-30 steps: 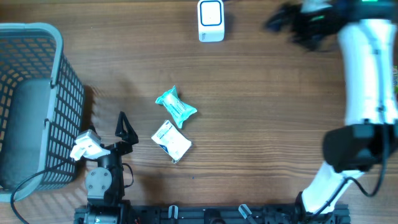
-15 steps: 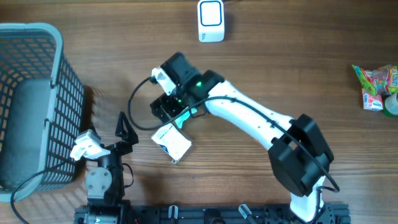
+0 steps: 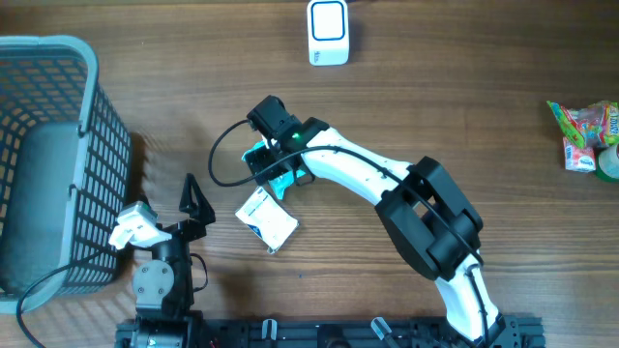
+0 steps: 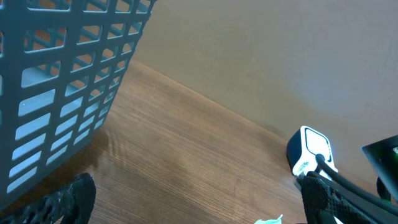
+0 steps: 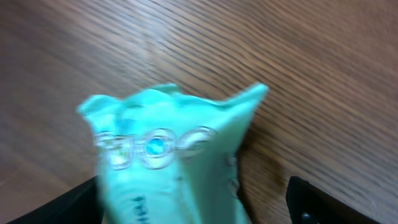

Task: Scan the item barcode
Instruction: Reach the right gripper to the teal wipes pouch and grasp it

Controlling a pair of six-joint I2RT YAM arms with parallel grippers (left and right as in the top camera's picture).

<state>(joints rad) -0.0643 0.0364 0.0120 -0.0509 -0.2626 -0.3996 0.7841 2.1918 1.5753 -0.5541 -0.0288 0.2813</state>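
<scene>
R arm, a sec ago up at far right, is now swung across to mid-table. R gripper (image 3: pixel 274 166) sits over teal pkt (image 3: pixel 281 178), lower on it than half a sec ago. So the pickup is under way, scan not begun.

Wrist view: teal pkt (image 5: pixel 168 155) lies between the fingers (image 5: pixel 308 202), jaws wide, gap on one side, nothing clamped yet. It's on the table, just far of white pkt (image 3: pixel 267 219), well short of scanner (image 3: pixel 328 33) at far edge.

R arm stretches long from near right. L gripper (image 3: pixel 193 198) is parked near left by basket (image 3: pixel 58 43), jaws spread, empty.
</scene>
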